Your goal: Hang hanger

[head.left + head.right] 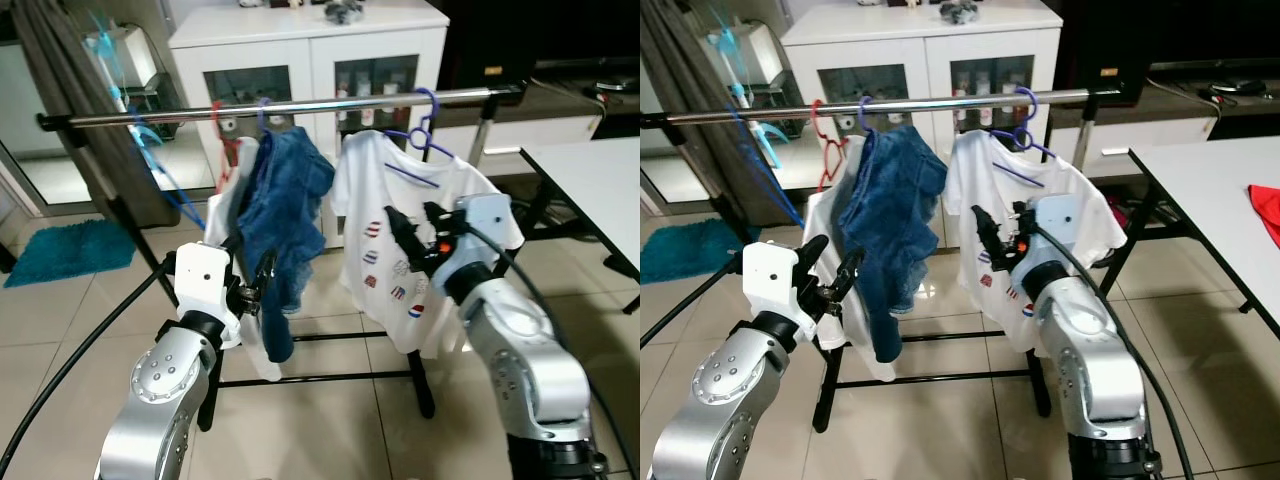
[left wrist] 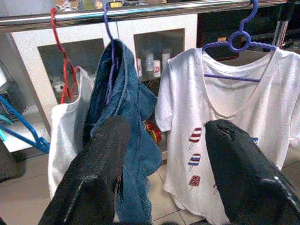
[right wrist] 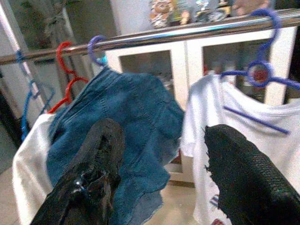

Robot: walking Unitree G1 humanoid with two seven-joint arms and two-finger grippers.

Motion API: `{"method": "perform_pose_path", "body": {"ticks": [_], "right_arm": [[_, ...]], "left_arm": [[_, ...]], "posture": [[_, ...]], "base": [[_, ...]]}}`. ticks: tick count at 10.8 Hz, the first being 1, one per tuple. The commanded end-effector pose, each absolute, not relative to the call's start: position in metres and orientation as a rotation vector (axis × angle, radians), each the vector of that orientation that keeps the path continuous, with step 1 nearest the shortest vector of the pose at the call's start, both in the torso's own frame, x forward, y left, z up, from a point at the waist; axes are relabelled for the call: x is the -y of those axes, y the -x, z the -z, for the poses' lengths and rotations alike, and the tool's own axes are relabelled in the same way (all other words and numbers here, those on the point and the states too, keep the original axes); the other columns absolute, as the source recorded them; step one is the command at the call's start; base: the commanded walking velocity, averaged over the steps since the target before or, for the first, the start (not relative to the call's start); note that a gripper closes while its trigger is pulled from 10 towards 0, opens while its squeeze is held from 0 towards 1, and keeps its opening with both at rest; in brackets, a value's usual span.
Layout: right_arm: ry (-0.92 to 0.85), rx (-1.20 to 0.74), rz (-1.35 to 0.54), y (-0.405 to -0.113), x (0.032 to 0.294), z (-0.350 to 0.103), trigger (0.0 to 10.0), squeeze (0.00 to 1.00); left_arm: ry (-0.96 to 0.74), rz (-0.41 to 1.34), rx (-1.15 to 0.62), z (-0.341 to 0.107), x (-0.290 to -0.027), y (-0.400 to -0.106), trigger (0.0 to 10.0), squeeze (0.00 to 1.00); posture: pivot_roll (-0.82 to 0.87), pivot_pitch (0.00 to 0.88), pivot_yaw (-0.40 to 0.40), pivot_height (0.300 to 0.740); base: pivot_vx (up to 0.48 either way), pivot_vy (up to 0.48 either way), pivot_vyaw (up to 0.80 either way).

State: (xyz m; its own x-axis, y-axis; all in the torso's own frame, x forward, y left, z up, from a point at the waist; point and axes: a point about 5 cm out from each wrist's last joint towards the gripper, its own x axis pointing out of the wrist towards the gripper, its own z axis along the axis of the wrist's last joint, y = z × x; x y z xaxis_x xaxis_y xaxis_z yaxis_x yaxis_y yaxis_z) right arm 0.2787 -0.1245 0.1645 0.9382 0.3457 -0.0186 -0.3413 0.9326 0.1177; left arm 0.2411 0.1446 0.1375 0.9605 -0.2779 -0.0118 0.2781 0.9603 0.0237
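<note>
A steel clothes rail [image 1: 300, 105] spans the rack in front of me. On it hang a purple hanger [image 1: 425, 130] with a white printed T-shirt [image 1: 395, 220], a second purple hanger [image 2: 108, 28] with a blue denim garment [image 1: 285, 215], and a red hanger [image 1: 222, 135] with a white garment [image 1: 222, 210]. A blue hanger [image 1: 150, 140] hangs at the rail's left end. My left gripper [image 1: 255, 278] is open and empty, just below and in front of the denim. My right gripper [image 1: 412, 235] is open and empty, close in front of the T-shirt.
A white glass-door cabinet [image 1: 300, 45] stands behind the rack. A white table [image 1: 595, 175] is at the right with a red cloth [image 1: 1268, 205] on it. A grey curtain [image 1: 60, 70] and a teal rug [image 1: 70, 250] are at the left. The rack's black base bars cross the tiled floor.
</note>
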Motion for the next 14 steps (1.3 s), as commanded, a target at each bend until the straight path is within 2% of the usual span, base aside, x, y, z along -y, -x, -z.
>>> {"method": "perform_pose_path", "body": {"ticks": [1, 5, 6, 8, 14], "right_arm": [[-0.104, -0.053, -0.361, -0.277, 0.121, -0.161, 10.0, 0.0], [-0.074, -0.059, -0.39, -0.277, 0.117, -0.159, 10.0, 0.0], [-0.027, -0.06, -0.414, -0.275, 0.115, -0.157, 10.0, 0.0], [-0.075, -0.07, -0.378, -0.275, 0.116, -0.153, 10.0, 0.0], [-0.083, -0.084, -0.308, -0.277, 0.122, -0.148, 10.0, 0.0]], "left_arm": [[-0.029, 0.276, 0.016, -0.144, -0.147, -0.244, 10.0, 0.0], [-0.038, 0.267, 0.008, -0.144, -0.149, -0.243, 10.0, 0.0], [-0.03, 0.268, 0.008, -0.144, -0.15, -0.242, 10.0, 0.0], [-0.028, 0.278, 0.014, -0.146, -0.151, -0.242, 10.0, 0.0], [-0.041, 0.307, 0.014, -0.147, -0.152, -0.243, 10.0, 0.0]], "posture": [[-0.06, 0.0, 0.097, 0.74], [-0.06, 0.0, 0.097, 0.74], [-0.06, 0.0, 0.101, 0.74], [-0.06, 0.0, 0.11, 0.74], [-0.06, 0.0, 0.128, 0.74]], "base": [[0.0, 0.0, 0.0], [0.0, 0.0, 0.0], [0.0, 0.0, 0.8], [0.0, 0.0, 0.23], [0.0, 0.448, 0.0]]}}
